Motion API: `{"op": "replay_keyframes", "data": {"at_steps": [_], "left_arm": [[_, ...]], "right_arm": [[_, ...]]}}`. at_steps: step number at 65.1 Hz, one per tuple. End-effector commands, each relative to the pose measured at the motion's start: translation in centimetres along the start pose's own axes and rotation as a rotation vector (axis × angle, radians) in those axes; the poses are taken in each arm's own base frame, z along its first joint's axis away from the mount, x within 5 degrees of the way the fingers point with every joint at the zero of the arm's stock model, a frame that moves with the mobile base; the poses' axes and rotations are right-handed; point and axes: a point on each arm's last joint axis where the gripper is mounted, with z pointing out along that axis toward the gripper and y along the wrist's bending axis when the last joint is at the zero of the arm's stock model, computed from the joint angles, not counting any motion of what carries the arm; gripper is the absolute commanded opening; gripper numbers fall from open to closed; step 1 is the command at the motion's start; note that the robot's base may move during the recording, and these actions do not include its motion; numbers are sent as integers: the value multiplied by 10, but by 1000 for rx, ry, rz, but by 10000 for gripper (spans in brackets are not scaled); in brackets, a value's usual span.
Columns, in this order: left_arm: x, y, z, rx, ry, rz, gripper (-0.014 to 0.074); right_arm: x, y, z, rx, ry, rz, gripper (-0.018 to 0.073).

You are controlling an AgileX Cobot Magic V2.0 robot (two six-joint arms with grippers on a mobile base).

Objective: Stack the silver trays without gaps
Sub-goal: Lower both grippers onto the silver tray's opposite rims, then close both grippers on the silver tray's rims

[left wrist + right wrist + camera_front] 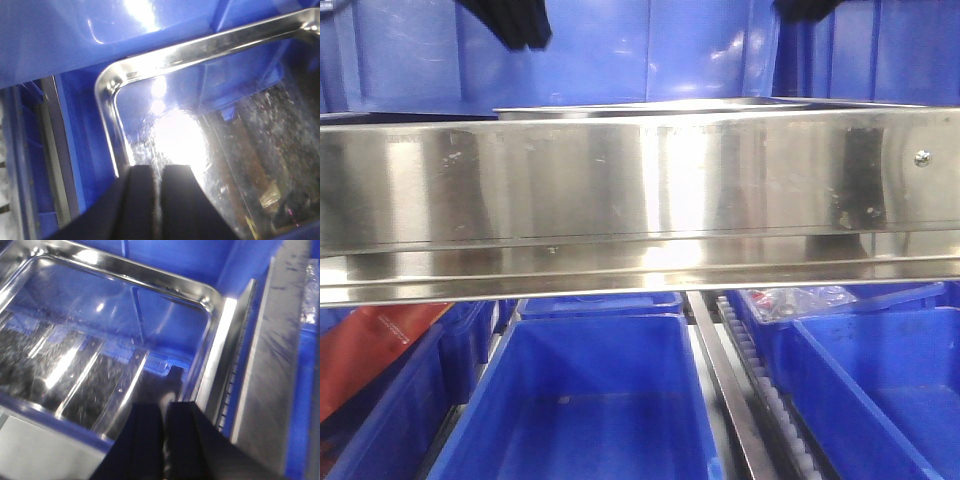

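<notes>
A silver tray (200, 49) with a rounded corner lies in a blue bin, its shiny bottom glaring under the light. The right wrist view shows its other corner and scratched bottom (75, 360). From the front only its thin rim (650, 106) shows above a steel rail. My left gripper (160, 169) hangs over the tray's left end, fingers almost touching, nothing seen between them. My right gripper (166, 406) is over the right end, next to the tray's side wall, fingers likewise together. In the front view both grippers (515, 25) (810, 8) sit above the rim.
A long steel rail (640, 190) spans the front view and hides most of the tray. Below it stand blue bins (590, 400) (880, 380), a roller track (760, 400) and an orange packet (370, 350). A grey metal ledge (265, 370) runs right of the tray's bin.
</notes>
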Motion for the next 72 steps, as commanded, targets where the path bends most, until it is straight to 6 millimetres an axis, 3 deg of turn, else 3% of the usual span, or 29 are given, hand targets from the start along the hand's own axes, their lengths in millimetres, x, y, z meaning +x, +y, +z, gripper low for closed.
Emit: {"op": "replay_keyframes", "data": {"at_steps": [1,6,15,28,41,72], "left_arm": [[-5,-3,0,2,-14,-2,169],[-5,-4,1,5,-23,-2,280],[-7,-3,3,8,-34,-23,403],[-1,-6,24,2,27,-30,403],[7,-7,42,-17,97,-24,403],[5,-6,44,-20,81,-17,402]], "right_arm": [[-7,-1,4,9,-51,-16,335],[-8,-1,10,9,-58,-13,452],[-9,-2,19,9,-48,-11,386],[-5,-2,36,-2,2,4,353],[-6,-2,39,0,-4,4,353],[2,-5,72,3,66,9,353]]}}
